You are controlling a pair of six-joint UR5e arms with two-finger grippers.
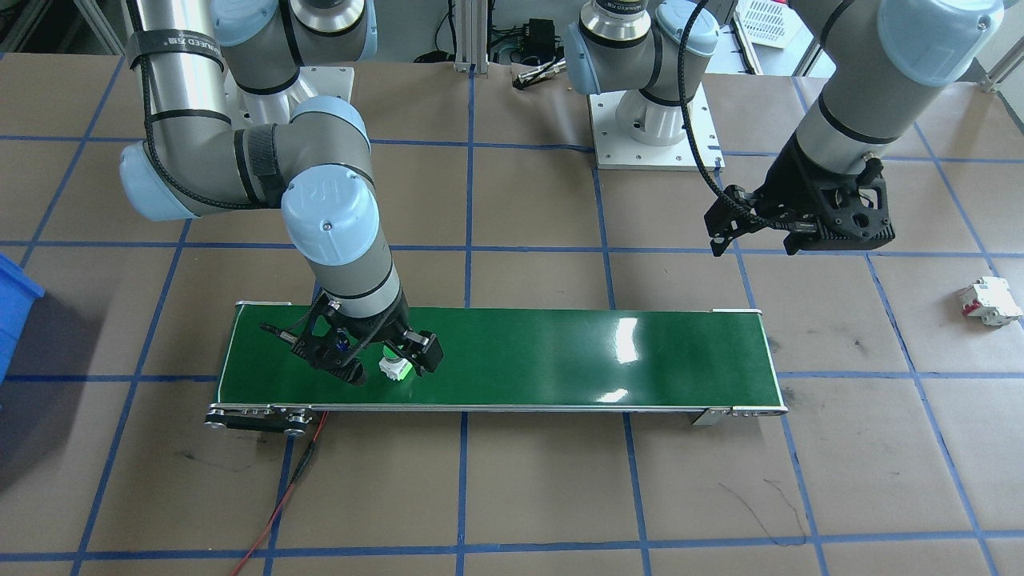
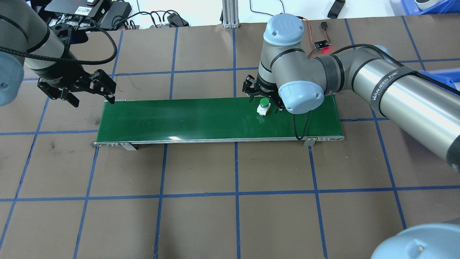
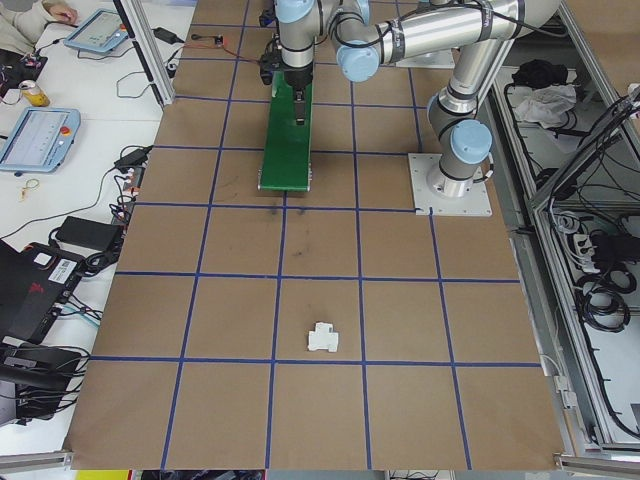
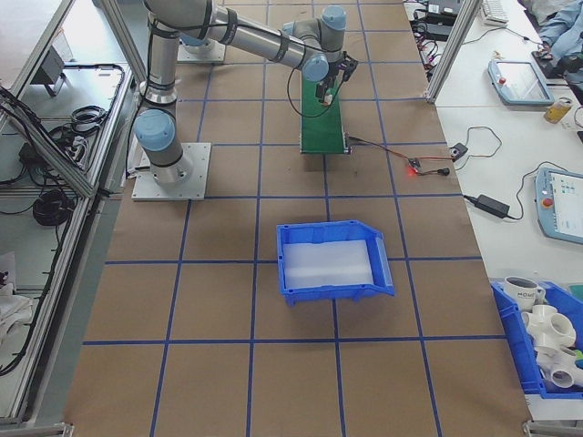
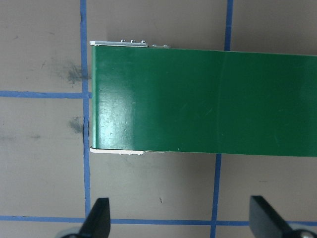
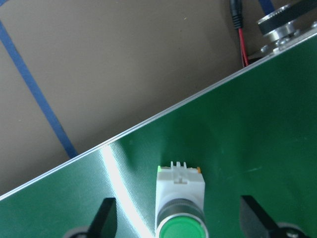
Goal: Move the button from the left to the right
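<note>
The button (image 2: 264, 107), with a green cap on a white body, stands on the green conveyor belt (image 2: 201, 118) toward its right end. My right gripper (image 2: 263, 100) is lowered over it and open. In the right wrist view the button (image 6: 181, 203) sits between the two fingertips (image 6: 106, 218) with a gap on each side. From the front, the button (image 1: 394, 368) shows between the right gripper's (image 1: 390, 364) fingers. My left gripper (image 2: 91, 98) hovers open and empty just off the belt's left end (image 5: 114, 99).
A white breaker with red parts (image 1: 990, 300) lies on the table far to my left. A blue bin (image 4: 332, 259) stands beyond the belt's right end. A red wire (image 1: 280, 496) trails from the belt's motor end. Brown paper with blue tape lines covers the table.
</note>
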